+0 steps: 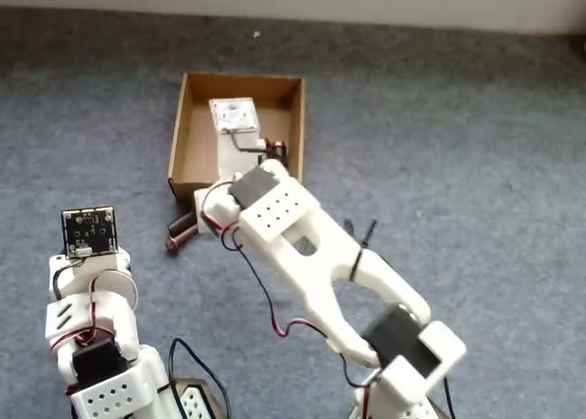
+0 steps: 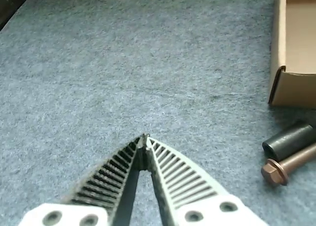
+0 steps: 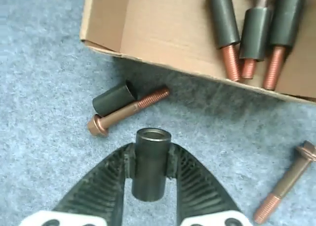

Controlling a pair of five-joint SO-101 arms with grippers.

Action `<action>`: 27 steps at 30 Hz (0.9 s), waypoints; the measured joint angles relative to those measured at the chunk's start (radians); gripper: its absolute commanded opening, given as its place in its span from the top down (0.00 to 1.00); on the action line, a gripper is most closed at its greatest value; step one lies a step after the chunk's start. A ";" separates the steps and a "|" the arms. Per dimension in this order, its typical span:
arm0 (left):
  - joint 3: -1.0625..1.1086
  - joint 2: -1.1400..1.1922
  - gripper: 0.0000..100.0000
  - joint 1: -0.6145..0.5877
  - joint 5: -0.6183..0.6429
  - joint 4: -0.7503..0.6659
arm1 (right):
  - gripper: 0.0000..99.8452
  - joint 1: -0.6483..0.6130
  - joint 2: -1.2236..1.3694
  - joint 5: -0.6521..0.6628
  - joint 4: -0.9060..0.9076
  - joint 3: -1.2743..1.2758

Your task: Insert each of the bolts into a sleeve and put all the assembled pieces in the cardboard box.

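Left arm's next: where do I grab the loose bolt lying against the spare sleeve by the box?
Probably by the threaded end of the bolt, from above, fingers straddling the shank. That end juts clear past the sleeve, which crowds the head half.

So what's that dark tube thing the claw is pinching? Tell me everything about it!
It is a sleeve, a short dark tube that looks like dull metal, smooth outside and hollow. Its open end points towards the cardboard box, and the hole looks empty, with no bolt in it. The right claw pinches it by its sides between two ribbed black fingers. It sits over the grey carpet, just outside the box, and only the claw visibly touches it.
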 measured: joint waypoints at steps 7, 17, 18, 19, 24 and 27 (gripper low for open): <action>0.000 0.000 0.99 0.029 0.000 0.000 | 0.99 0.072 -0.249 0.034 0.000 0.183; 0.000 0.000 0.99 0.031 0.000 0.000 | 0.99 0.232 -0.571 0.034 0.000 0.423; 0.000 0.000 0.99 0.031 0.000 0.000 | 0.99 0.245 -0.601 0.034 0.000 0.445; 0.000 0.000 0.99 0.031 0.000 0.000 | 0.99 0.256 -0.631 0.034 0.000 0.466; 0.000 0.000 0.99 0.031 0.000 0.000 | 0.99 0.302 -0.775 0.038 0.000 0.578; 0.000 0.000 0.99 0.031 0.000 0.000 | 0.99 0.328 -0.859 0.038 0.000 0.641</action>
